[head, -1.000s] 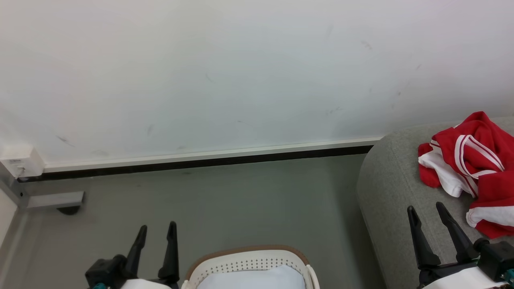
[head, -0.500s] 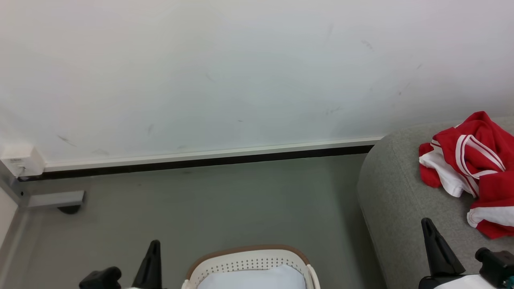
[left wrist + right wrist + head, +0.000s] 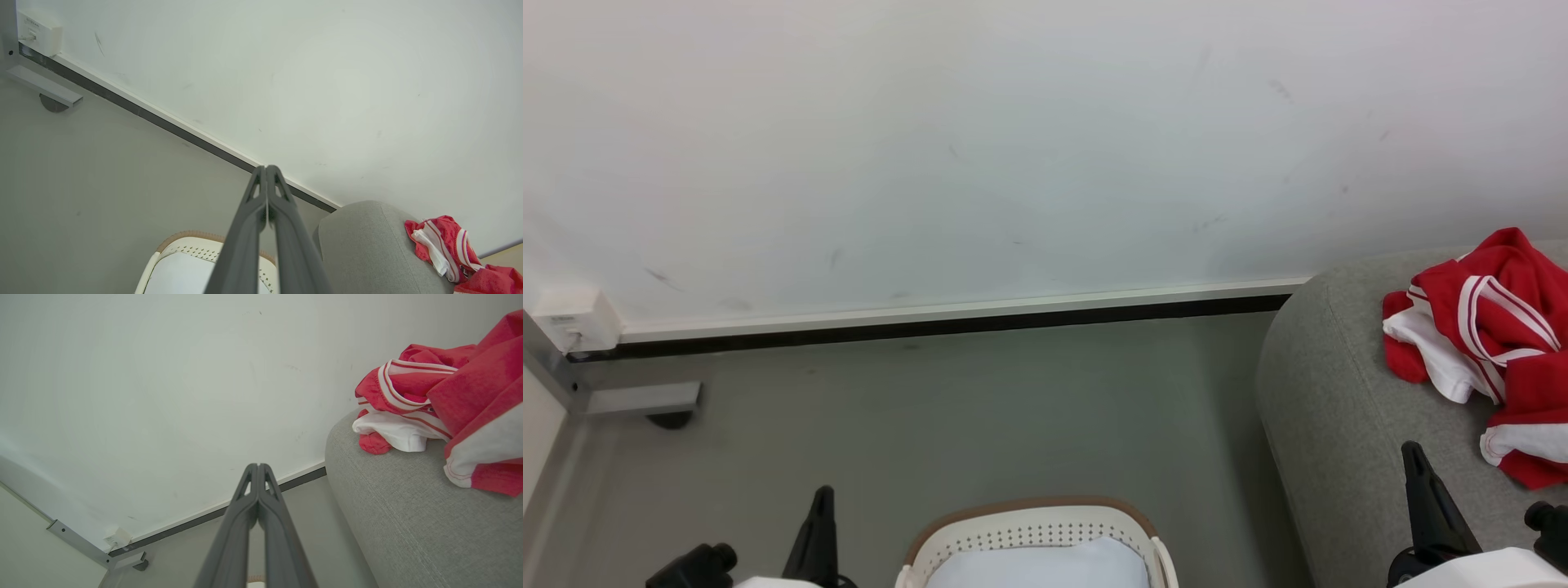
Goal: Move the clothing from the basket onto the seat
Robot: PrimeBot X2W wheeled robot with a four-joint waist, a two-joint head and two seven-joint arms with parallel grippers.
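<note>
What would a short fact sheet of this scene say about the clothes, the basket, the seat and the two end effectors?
clothing: red and white, crumpled in a heap on the seat
basket: on the floor, left of the seat; something pale inside, no red in the part that shows
seat: grey fabric, rounded edge
left end effector: shut, holding nothing
right end effector: shut, holding nothing
</note>
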